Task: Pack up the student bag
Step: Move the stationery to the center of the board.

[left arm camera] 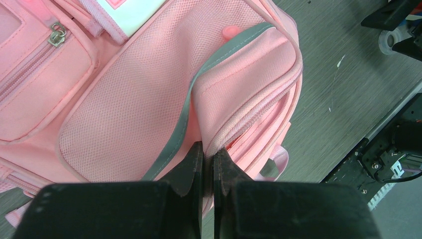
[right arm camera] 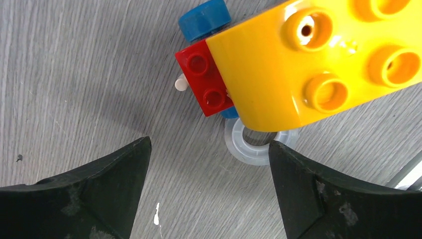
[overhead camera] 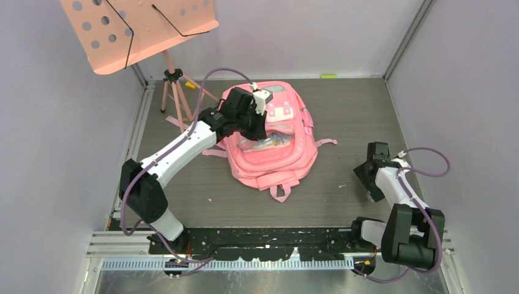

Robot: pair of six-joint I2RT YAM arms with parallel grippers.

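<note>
The salmon music stand (overhead camera: 141, 27) is standing at 10 o'clock of the table, apart from the work. The left gripper (left arm camera: 208, 152) is pinching, fingers almost together, a seam of the student bag (overhead camera: 275, 156) beside its grey reflective strip (left arm camera: 199, 84). The bag is lying flat in the middle of the table. At 4 o'clock of the bag, the right gripper (right arm camera: 209, 149) is hovering with jaws wide apart and nothing between them. A yellow studded toy block (right arm camera: 298, 64) with a red brick (right arm camera: 206, 79) is lying at 1 o'clock of its fingertips. I judge the left arm is holding the bag for opening. Next, the right gripper needs to be centring over the toy and closing on it.
</note>
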